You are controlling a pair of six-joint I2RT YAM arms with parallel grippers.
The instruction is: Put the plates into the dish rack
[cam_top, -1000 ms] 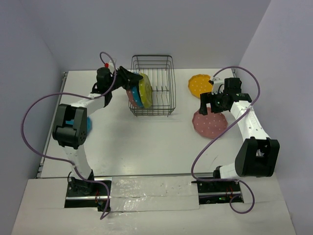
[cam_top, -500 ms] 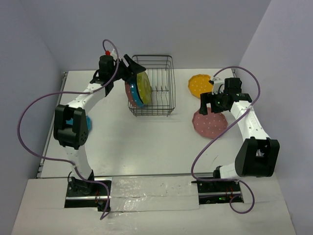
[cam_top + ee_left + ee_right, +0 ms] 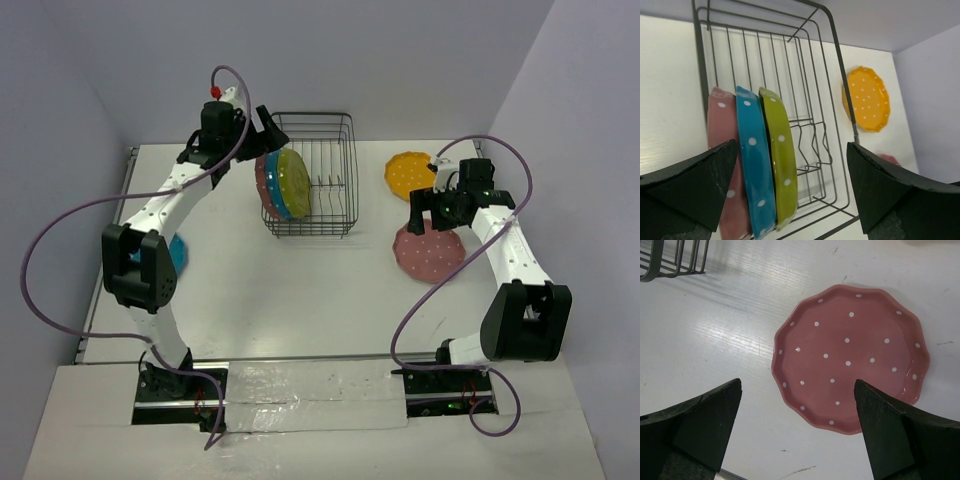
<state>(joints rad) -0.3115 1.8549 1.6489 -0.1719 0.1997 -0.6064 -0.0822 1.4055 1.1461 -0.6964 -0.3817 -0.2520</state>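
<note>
Now my left gripper (image 3: 792, 150) has sprung wide and lifted clear of the green plate (image 3: 780, 165), which stands upright, third in line, in the rack (image 3: 835, 60) at 12 o'clock. Half loaded. My right gripper (image 3: 797, 385) hangs open over the pink plate (image 3: 850, 355) at 3 o'clock.

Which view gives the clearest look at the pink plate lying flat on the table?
The right wrist view: the pink plate fills about a quarter of the frame, flat on the table, below the open right gripper. The top view shows it small, partly behind that gripper. The left wrist view catches only a sliver.
</note>
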